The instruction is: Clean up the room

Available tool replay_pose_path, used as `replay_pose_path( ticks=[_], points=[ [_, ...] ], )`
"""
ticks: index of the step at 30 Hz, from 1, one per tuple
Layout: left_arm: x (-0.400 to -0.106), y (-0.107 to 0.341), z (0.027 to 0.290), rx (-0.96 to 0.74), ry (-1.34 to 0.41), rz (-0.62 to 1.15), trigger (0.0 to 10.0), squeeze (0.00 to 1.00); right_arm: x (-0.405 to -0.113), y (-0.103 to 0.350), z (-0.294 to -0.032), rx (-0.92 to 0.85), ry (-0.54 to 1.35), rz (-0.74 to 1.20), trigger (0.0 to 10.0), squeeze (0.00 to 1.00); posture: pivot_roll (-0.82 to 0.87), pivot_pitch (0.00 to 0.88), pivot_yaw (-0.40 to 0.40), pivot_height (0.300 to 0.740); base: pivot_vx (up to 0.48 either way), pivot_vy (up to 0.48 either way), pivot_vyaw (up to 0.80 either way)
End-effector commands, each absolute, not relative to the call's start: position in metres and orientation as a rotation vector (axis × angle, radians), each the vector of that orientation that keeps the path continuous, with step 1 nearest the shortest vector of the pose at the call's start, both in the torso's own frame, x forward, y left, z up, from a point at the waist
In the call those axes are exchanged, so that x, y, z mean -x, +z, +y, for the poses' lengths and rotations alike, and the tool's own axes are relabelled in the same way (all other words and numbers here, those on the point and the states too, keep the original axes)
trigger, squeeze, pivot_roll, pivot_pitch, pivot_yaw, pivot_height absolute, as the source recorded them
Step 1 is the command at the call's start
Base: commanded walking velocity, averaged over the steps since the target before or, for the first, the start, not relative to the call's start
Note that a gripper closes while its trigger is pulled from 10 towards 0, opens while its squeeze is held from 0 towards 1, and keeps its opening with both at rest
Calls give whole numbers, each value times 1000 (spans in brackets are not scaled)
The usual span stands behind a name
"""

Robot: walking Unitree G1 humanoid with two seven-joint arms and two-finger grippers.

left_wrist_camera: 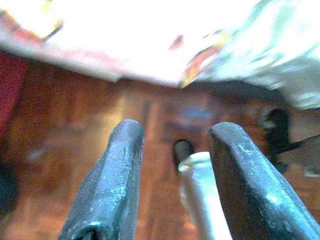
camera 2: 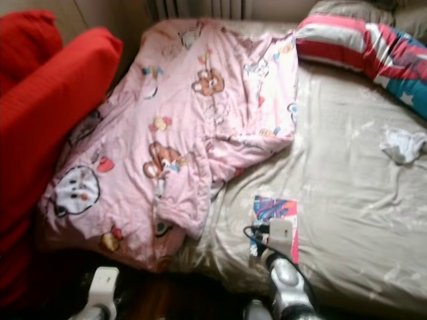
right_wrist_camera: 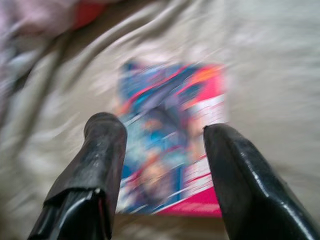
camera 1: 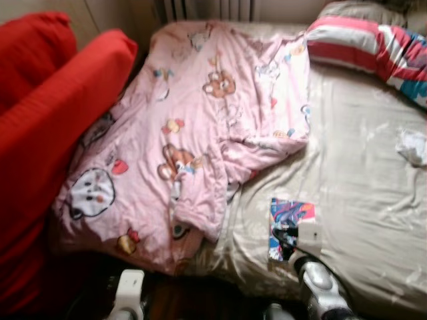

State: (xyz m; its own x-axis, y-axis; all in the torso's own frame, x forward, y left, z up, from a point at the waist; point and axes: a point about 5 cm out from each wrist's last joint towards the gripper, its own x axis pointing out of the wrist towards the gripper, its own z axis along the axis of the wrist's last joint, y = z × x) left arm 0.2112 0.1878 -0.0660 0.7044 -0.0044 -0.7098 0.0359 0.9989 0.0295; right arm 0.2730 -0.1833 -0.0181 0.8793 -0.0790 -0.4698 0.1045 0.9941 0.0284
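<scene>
The right gripper (right_wrist_camera: 160, 170) hovers with fingers spread over the colourful booklet (camera 1: 290, 227) lying flat on the beige sheet (camera 1: 360, 193) near the bed's front edge; being thin, it wants one finger worked under an edge — the left gripper (left_wrist_camera: 172, 175) hangs parted above the wooden floor (left_wrist_camera: 65, 145)

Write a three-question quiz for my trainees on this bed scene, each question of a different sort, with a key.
1. True or false: the right end effector is open above the magazine.
2. What lies nearest the striped pillow?
A. crumpled white cloth
B. red cushion
C. magazine
3. Fill in: the left end effector hangs over the wooden ____.

Key: 1 true; 2 A; 3 floor.
</scene>
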Motion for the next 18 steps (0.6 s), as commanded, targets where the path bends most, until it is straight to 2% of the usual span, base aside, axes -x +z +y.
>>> replay_pose_path(
  ticks=[1, 7, 12, 16, 18],
  points=[
    [-199, -72, 201, -64, 5, 835, 10000, 0, -271, -21, -177, -71, -90, 492, 10000, 0, 2, 197, 50, 740, 0, 0, 0],
    [-196, -73, 203, -64, 17, 846, 10000, 0, -274, -15, -180, -59, -120, 448, 10000, 0, 2, 202, 51, 740, 0, 0, 0],
    [-193, -74, 207, -60, 32, 854, 10000, 0, -284, 1, -186, -47, -159, 314, 10000, 0, -6, 204, 49, 740, 0, 0, 0],
    [-195, -72, 210, -56, 41, 839, 10000, 0, -288, 14, -177, 17, -75, 195, 10000, 0, -16, 211, 48, 740, 0, 0, 0],
    [-199, -69, 211, -68, 44, 818, 10000, 0, -288, 19, -169, -20, -52, 141, 10000, 0, -33, 217, 47, 740, 0, 0, 0]
  ],
)
